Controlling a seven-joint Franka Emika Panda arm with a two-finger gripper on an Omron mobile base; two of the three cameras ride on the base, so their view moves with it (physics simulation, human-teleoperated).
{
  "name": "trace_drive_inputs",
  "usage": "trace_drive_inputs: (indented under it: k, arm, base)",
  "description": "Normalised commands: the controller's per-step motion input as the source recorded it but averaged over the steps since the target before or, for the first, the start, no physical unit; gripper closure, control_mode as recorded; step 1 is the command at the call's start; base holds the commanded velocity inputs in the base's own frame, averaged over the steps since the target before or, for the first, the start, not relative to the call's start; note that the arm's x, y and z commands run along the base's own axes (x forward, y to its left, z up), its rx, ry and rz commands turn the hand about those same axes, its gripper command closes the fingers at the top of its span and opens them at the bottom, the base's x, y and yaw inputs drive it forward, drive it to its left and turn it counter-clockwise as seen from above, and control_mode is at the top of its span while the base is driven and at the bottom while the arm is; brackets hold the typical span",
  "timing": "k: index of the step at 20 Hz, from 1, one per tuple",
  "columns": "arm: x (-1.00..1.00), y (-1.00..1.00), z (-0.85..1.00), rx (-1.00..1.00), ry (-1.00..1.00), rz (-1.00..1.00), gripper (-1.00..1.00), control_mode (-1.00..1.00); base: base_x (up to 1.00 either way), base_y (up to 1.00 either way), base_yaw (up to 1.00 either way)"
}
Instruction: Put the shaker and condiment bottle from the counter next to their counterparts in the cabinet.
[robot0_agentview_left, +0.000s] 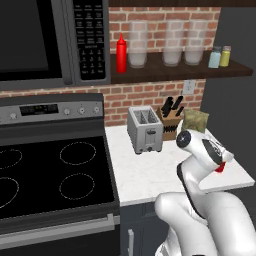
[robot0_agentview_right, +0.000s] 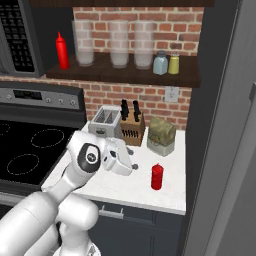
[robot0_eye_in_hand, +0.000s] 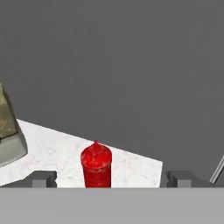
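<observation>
Condiment bottle (robot0_eye_in_hand: 96, 164), upright on the counter (robot0_agentview_right: 140, 185) near its front edge, at six o'clock in the hand view between the wide-spread fingertips (robot0_eye_in_hand: 42, 178) of the empty gripper (robot0_eye_in_hand: 109, 179), probably lined up for grasping.

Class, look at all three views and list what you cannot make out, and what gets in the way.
- Condiment bottle, left base view: the arm covers all but a red sliver.
- Same bottle's base, hand view: cut off at the bottom.
- Gripper, hand view: fingertips wide apart either side of the bottle; whether they reach it is unclear.
- Frosted jars: contents unreadable through the glass.
</observation>
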Motion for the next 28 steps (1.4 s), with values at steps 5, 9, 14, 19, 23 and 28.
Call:
trace_drive_inputs:
  k: [5, 9, 14, 19, 23, 28]
  arm:
    - [0.00, 0.00, -0.06, 0.00, -0.04, 0.00, -1.00, -1.00]
    - [0.00, -0.01, -0.50, 0.00, -0.30, -0.15, -1.00, -1.00]
    - [0.00, 0.00, -0.21, 0.00, -0.05, -0.12, -1.00, -1.00]
    - [0.12, -0.04, -0.25, -0.12, 0.11, -0.05, -1.00, -1.00]
    - [0.39, -0.23, -0.78, -0.35, 0.21, -0.15, -1.00, -1.00]
    - [0.16, -0.13, -0.39, -0.16, 0.09, -0.07, -1.00, -1.00]
  base:
    - [0.00, 0.00, 0.00]
    - [0.00, 0.00, 0.00]
    - [0.00, 0.00, 0.00]
    - [0.00, 0.00, 0.00]
    - [0.00, 0.00, 0.00]
    - [0.00, 0.00, 0.00]
